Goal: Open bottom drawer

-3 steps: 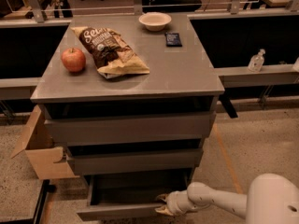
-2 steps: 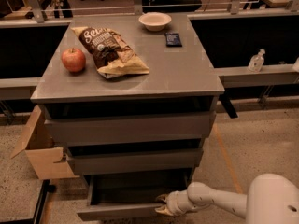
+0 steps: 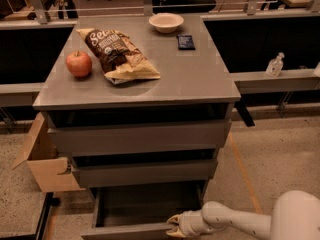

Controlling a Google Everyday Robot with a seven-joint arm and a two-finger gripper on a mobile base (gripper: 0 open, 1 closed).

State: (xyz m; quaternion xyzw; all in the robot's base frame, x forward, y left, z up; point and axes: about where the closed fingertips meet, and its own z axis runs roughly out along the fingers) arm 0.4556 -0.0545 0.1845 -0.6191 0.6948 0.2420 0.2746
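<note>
The bottom drawer (image 3: 131, 231) is the lowest, slimmest grey front of the cabinet. It stands pulled out, and its shallow grey tray (image 3: 145, 204) shows empty from above. My gripper (image 3: 175, 226) reaches in from the lower right on a white arm (image 3: 235, 223). It sits at the right end of the drawer's front edge. The mid-sized front (image 3: 145, 173) and the tallest front (image 3: 140, 137) sit above it, pushed in further.
On the cabinet top (image 3: 200, 79) lie a red apple (image 3: 79, 64), a brown chip bag (image 3: 117, 54), a white bowl (image 3: 166, 22) and a dark card (image 3: 185, 42). An open cardboard box (image 3: 45, 159) stands on the floor at the left. A clear bottle (image 3: 274, 65) sits on a ledge at the right.
</note>
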